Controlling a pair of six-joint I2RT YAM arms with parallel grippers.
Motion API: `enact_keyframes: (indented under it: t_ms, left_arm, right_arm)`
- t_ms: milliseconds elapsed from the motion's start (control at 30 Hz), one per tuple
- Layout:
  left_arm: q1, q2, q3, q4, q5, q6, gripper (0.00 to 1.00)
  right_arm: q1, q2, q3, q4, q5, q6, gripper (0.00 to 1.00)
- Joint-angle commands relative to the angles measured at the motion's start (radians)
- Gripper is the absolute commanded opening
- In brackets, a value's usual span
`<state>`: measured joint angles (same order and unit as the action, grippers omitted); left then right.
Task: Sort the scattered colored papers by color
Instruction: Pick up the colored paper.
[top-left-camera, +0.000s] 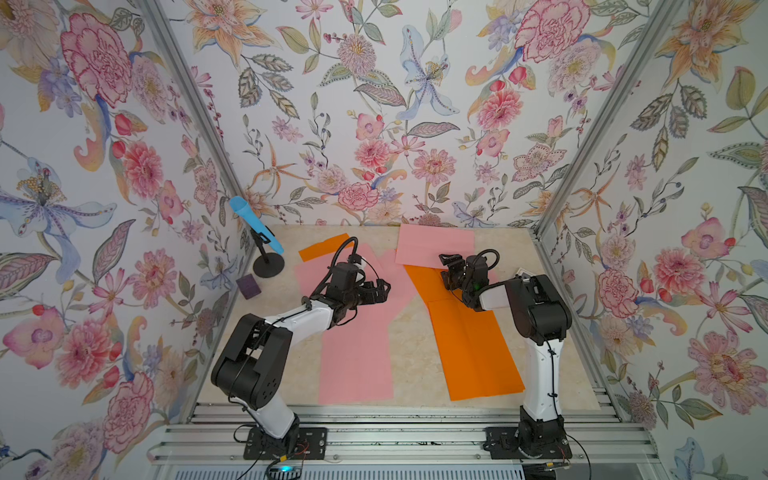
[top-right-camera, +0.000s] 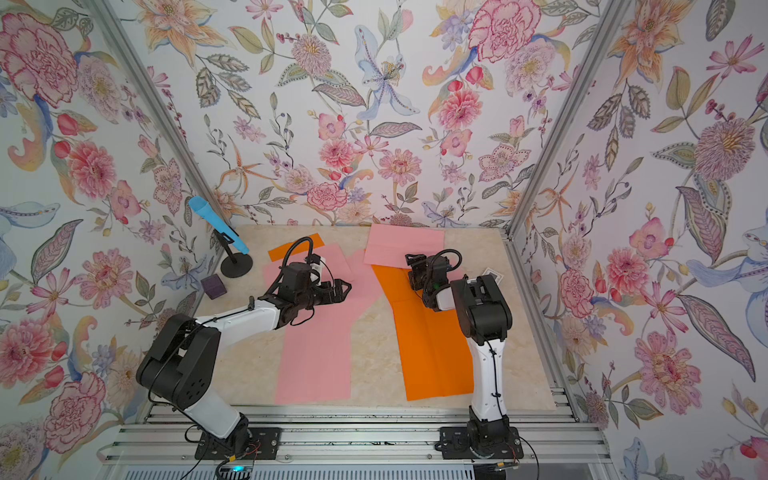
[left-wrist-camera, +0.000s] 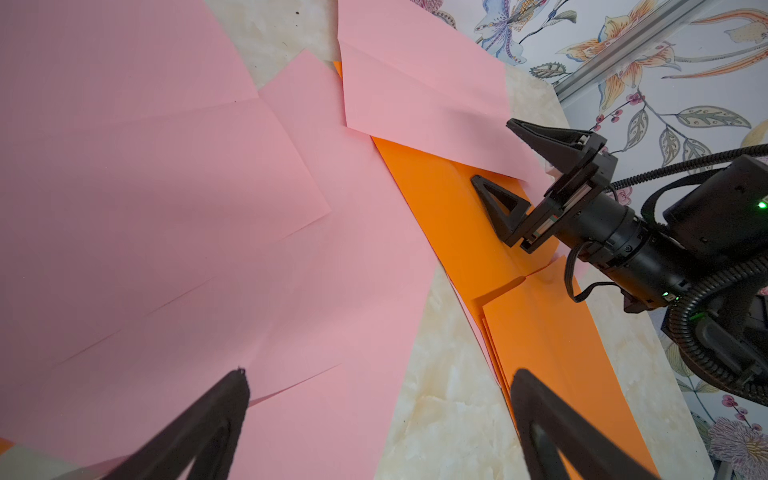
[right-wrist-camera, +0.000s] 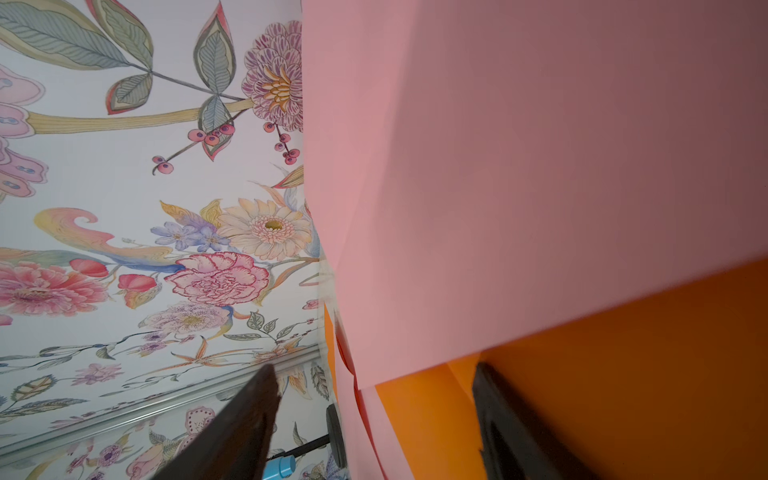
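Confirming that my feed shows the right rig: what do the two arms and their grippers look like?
The left arm and right arm have white link shells, bulky black joint housings and black base plates. The left gripper and right gripper are black, each with two hollow triangular fingers. A black corrugated cable loops over each wrist. Small green lights glow near the right wrist.

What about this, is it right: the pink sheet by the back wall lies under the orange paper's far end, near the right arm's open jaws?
No. The pink sheet lies on top of the far end of the orange paper, not under it; the left wrist view shows its edge overlapping the orange. The rest holds.
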<state>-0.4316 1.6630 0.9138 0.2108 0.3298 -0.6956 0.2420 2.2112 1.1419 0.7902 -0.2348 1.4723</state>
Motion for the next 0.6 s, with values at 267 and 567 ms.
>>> enact_keyframes:
  t_ms: [267, 567]
  left_arm:
    - [0.010, 0.002, 0.014, -0.007, 0.004, 0.008, 1.00]
    - [0.010, -0.005, 0.014, -0.017, 0.000, 0.010, 1.00]
  right_arm:
    - [-0.004, 0.077, 0.089, 0.068, 0.037, 0.052, 0.69]
    - [-0.010, 0.122, 0.134, 0.083, 0.061, 0.048, 0.27]
